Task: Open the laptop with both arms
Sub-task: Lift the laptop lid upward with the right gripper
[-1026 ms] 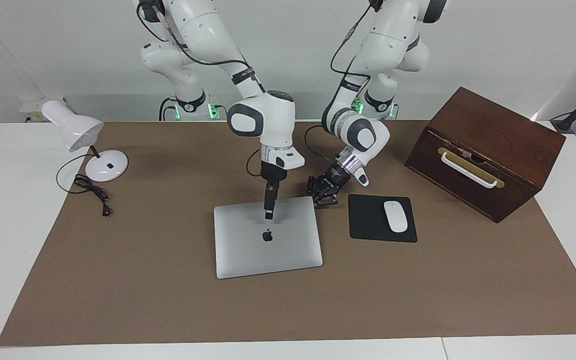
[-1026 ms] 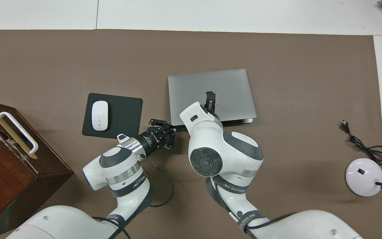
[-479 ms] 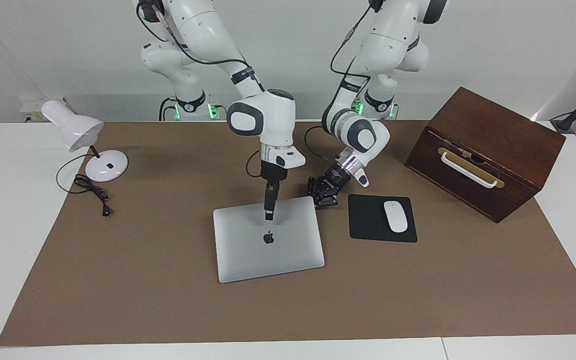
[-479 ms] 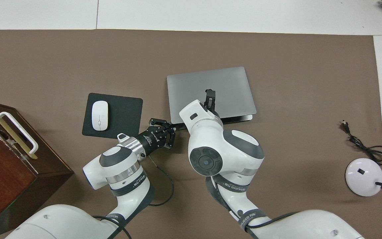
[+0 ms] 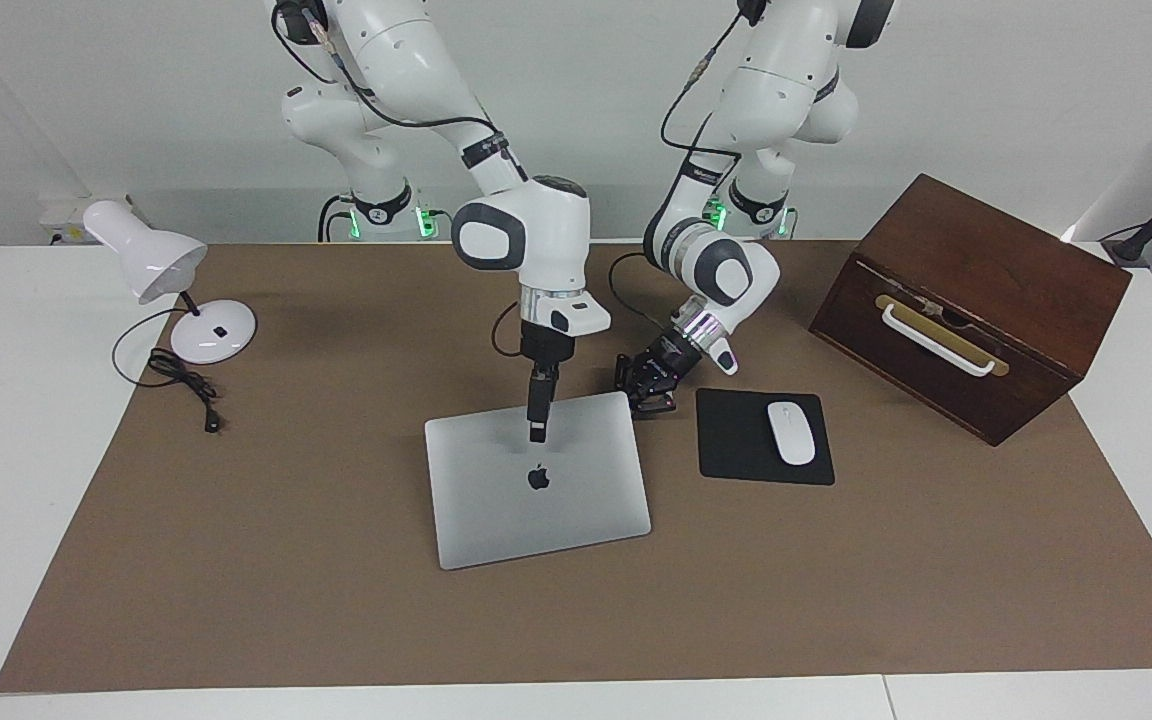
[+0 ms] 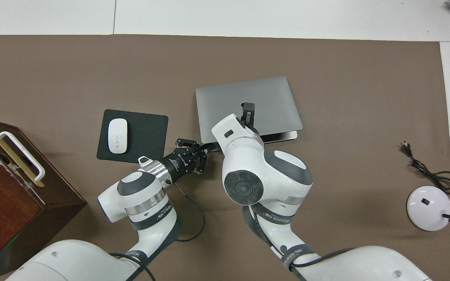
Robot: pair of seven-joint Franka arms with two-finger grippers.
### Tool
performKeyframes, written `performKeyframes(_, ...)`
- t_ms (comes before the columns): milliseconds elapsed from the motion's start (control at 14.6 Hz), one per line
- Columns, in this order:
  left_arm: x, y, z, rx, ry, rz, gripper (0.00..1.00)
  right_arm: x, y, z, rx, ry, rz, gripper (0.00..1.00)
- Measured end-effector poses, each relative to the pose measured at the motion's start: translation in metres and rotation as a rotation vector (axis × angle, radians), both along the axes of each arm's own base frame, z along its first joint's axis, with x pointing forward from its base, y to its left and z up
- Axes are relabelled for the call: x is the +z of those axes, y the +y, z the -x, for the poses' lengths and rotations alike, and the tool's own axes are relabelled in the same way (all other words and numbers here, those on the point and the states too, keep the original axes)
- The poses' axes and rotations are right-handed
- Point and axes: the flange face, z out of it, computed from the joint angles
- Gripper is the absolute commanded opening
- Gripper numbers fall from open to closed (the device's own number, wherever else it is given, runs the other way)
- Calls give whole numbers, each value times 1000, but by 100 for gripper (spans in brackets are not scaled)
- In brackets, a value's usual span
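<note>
The silver-grey laptop (image 5: 556, 500) lies mid-table with the dark apple logo on its lid. The lid's edge nearer to the robots is raised a little, and in the overhead view (image 6: 264, 93) a thin strip of the base shows under that edge. My left gripper (image 5: 648, 393) is at the laptop's corner nearest the robots, toward the left arm's end, low at the lid's edge; it also shows in the overhead view (image 6: 204, 151). My right gripper (image 5: 536, 432) points straight down, open, its tip over the lid just nearer to the robots than the logo, and shows from above (image 6: 247, 110).
A black mouse pad (image 5: 736, 450) with a white mouse (image 5: 791, 432) lies beside the laptop toward the left arm's end. A dark wooden box (image 5: 976, 300) stands past it. A white desk lamp (image 5: 151, 260) and its cord (image 5: 186, 385) are at the right arm's end.
The lid's edge nearer to the robots has risen slightly, with the left gripper at its corner staying still. The right gripper has risen slightly over the lid.
</note>
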Motion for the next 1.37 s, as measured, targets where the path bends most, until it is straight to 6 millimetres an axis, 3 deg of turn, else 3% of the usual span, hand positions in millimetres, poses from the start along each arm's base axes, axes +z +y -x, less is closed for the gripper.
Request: performKeyframes(1368,-1,0,0,1,0,10,0,34,-2,-22,-9,-74,-12,100)
